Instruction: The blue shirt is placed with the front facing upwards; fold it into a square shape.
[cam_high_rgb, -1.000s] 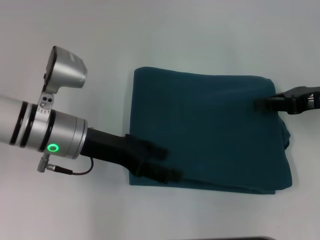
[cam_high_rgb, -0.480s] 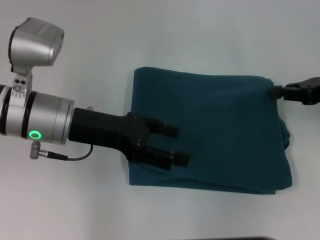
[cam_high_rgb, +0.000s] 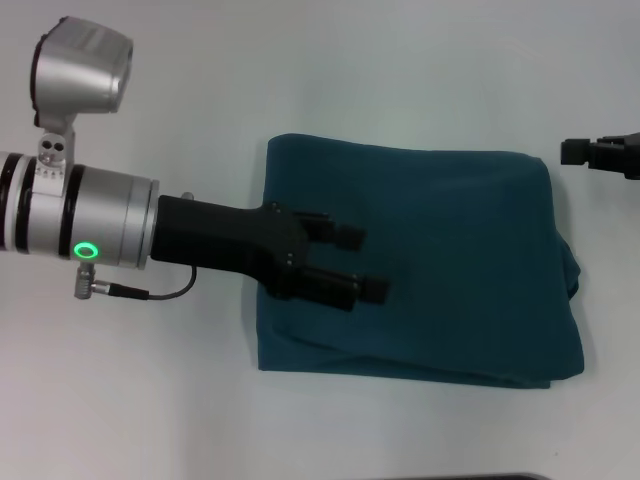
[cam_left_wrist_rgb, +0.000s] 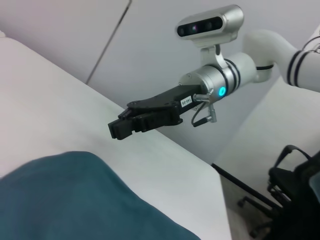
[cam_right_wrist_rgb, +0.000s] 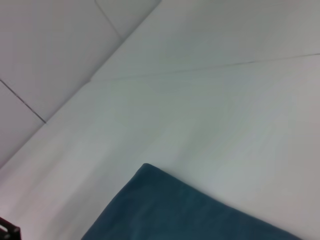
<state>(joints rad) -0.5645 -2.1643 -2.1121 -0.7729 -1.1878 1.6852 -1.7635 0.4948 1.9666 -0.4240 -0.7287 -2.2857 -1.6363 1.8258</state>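
Teal blue shirt (cam_high_rgb: 420, 260) lies folded, roughly square, on white worktop (cam_high_rgb: 300, 80); left pincer (cam_high_rgb: 360, 263) hovers above it, parted and empty, right pincer (cam_high_rgb: 575, 151) clear, grip unreadable; a low sweep could rumple the fold

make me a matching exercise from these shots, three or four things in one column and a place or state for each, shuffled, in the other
Things:
1. dark teal-blue cotton shirt
2. black left gripper
3. black right gripper
4. plain white table

Places or states:
A. off the cloth, beside its far right corner
B. over the left part of the cloth, fingers spread apart
C. lying folded into a rough square
D. bare white surface under everything

Pairs: 1-C, 2-B, 3-A, 4-D
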